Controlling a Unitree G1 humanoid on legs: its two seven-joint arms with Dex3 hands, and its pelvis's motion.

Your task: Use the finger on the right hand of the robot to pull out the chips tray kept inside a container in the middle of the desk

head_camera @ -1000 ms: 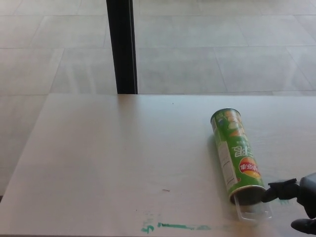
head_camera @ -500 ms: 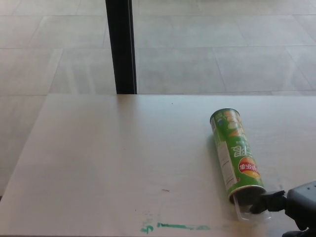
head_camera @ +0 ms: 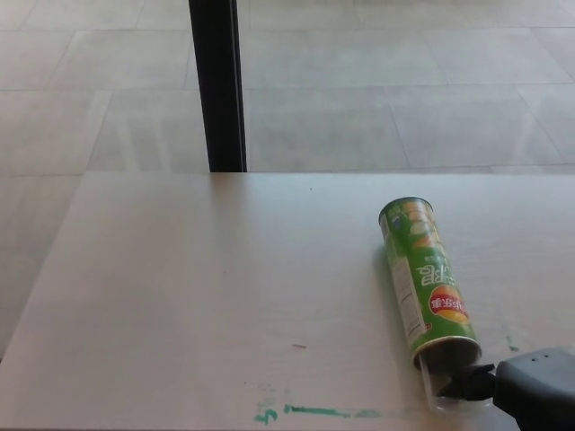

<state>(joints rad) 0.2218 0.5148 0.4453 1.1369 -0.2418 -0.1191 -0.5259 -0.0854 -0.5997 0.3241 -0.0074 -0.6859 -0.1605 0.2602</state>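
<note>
Green chips container (head_camera: 426,281) lies on its side on the pale worktop (head_camera: 198,296), right of the middle, open mouth toward the robot. From the head view, a clear tray (head_camera: 442,388) shows a little out of the mouth — the right hand (head_camera: 526,388) has one black finger on it; how far the hand is open I cannot tell. Pulling is in hand; next, I judge, a straight draw along the container's axis.

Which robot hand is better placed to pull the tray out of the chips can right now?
The right robot hand: its finger is already at the open mouth of the green chips can, over the clear tray poking out. The left hand isn't in view.
</note>
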